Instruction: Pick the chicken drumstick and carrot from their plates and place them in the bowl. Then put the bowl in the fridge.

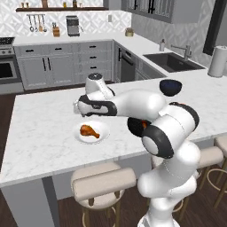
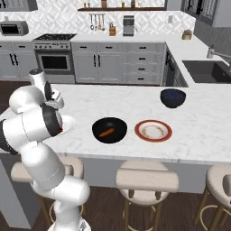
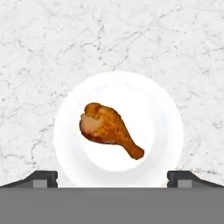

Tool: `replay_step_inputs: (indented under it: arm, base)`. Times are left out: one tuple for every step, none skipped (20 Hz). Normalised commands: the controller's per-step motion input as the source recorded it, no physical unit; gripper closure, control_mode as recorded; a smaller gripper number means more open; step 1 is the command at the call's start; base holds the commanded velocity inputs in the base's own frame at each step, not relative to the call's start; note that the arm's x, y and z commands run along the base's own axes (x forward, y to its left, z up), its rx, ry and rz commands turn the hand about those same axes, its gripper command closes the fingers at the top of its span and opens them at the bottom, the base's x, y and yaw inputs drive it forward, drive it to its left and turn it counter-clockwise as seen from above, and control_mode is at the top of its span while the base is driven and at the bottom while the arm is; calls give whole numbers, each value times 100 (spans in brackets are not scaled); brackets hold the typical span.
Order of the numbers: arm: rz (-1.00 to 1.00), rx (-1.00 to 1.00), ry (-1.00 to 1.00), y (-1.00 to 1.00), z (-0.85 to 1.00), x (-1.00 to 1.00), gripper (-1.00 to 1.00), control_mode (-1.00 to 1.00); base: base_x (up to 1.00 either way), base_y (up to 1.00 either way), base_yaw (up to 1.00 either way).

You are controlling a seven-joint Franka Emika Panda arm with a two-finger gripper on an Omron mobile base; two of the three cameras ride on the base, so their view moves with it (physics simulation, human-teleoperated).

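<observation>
Right base view shows the carrot (image 2: 107,132) lying in the black bowl (image 2: 109,130), beside the empty red-rimmed plate (image 2: 153,131). Hand view shows the chicken drumstick (image 3: 110,128) on the white plate (image 3: 162,131), with the gripper (image 3: 112,178) above it, fingers spread wide, holding nothing.

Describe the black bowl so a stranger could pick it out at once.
On the white marble island counter, near its front edge above the stools, the black bowl sits left of the red-rimmed plate. Unlike the smaller dark blue bowl farther back, it holds the orange carrot.
</observation>
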Motion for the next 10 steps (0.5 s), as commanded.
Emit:
replay_step_inputs:
  arm:
    - [60,-8,17,0,-72,0,-100,-100]
    - [59,-7,17,6,-76,0,-100,-100]
    - [52,-4,14,21,-64,1,-100,-100]
    - [43,0,11,36,-48,12,-100,-100]
    - [35,-3,3,39,-41,16,-100,-100]
    - [31,-9,0,23,-52,26,-100,-100]
    - [25,-16,0,2,-66,28,-100,-100]
    - [19,-21,0,6,-66,35,-100,-100]
    - [18,-24,0,18,-60,39,-100,-100]
    - [13,-23,9,14,-59,34,-100,-100]
  base:
    - [0,0,0]
    - [0,0,0]
    - [0,0,0]
    - [0,0,0]
    - [0,0,0]
    - [0,0,0]
    - [0,0,0]
    - [0,0,0]
    - [0,0,0]
    - [0,0,0]
